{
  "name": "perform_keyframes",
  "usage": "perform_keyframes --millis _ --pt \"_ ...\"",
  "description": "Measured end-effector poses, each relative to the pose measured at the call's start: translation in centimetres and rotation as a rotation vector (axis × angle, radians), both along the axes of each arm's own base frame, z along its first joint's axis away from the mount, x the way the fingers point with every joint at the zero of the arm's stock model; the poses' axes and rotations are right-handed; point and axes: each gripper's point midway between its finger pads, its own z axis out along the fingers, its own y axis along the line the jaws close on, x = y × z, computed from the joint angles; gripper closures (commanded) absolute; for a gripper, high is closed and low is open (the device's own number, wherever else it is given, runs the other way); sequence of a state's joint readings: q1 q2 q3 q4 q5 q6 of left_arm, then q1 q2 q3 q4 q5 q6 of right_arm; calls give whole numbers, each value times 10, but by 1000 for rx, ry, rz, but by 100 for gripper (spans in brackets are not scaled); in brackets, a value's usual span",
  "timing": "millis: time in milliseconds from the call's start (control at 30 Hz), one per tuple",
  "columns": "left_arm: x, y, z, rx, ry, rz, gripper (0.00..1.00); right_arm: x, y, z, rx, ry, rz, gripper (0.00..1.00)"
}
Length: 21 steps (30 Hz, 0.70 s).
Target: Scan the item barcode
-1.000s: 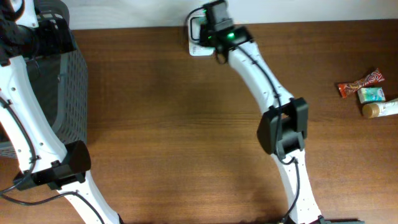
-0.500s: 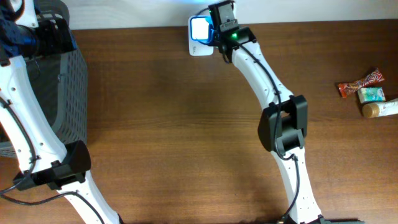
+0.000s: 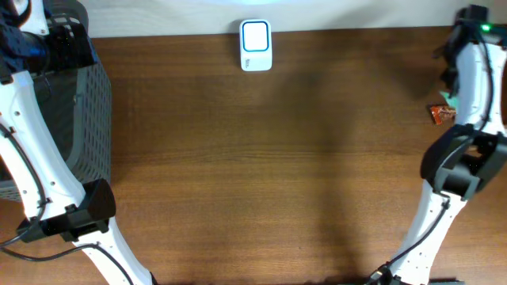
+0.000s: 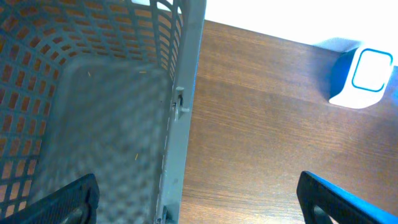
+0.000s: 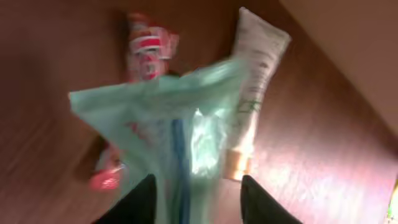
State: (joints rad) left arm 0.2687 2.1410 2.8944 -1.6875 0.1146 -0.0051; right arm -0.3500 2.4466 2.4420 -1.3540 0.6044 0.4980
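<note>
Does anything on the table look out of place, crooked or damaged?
Nothing is clearly wrong. At the far right the green packet is in the right gripper above the red wrapper, with a tube beside the wrapper. The right wrist view is blurred, so damage cannot be judged.

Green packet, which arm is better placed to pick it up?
Right: the right tool already has the green packet between its opening jaws; the left tool sits far off above the grey basket.
</note>
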Motion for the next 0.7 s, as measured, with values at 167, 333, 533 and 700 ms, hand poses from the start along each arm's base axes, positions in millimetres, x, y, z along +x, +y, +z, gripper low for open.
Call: perform_keyframes --millis 167,333,533,700 --pt "0 0 0 0 0 0 1 -41 -35 -7 65 50 -95 1" --pt "0 0 0 0 0 0 1 -54 -26 4 142 53 -80 1" --pt "0 0 0 0 0 0 1 -95 55 180 127 -270 60 1" --pt "0 0 0 0 0 0 1 -143 145 268 107 -450 290 1"
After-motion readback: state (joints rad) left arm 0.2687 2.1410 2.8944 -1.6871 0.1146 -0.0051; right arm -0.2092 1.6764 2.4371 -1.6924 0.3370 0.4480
